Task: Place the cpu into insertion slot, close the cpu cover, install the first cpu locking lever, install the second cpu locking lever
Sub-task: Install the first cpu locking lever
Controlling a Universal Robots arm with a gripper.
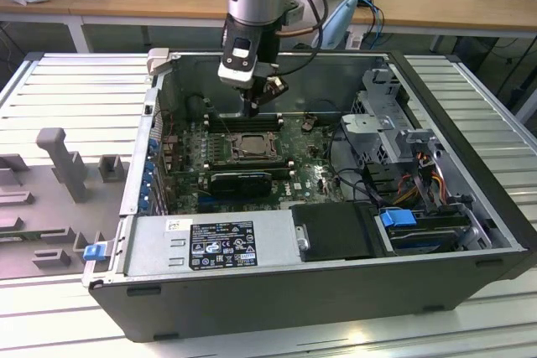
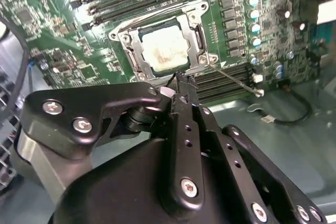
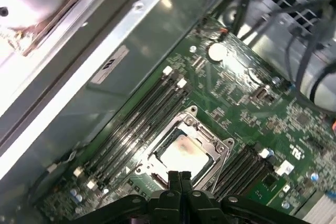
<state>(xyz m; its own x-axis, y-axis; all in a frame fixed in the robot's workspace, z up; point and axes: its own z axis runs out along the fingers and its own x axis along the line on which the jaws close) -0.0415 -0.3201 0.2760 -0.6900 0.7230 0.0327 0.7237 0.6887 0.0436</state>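
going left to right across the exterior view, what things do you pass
grey upright fixture on the table → blue clip at the case corner → cpu in the insertion slot → black box → blue tab

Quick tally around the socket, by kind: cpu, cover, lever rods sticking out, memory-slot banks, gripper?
cpu: 1
cpu cover: 1
lever rod sticking out from the socket: 1
memory-slot banks: 2, one on each side of the socket
gripper: 1
Total: 6
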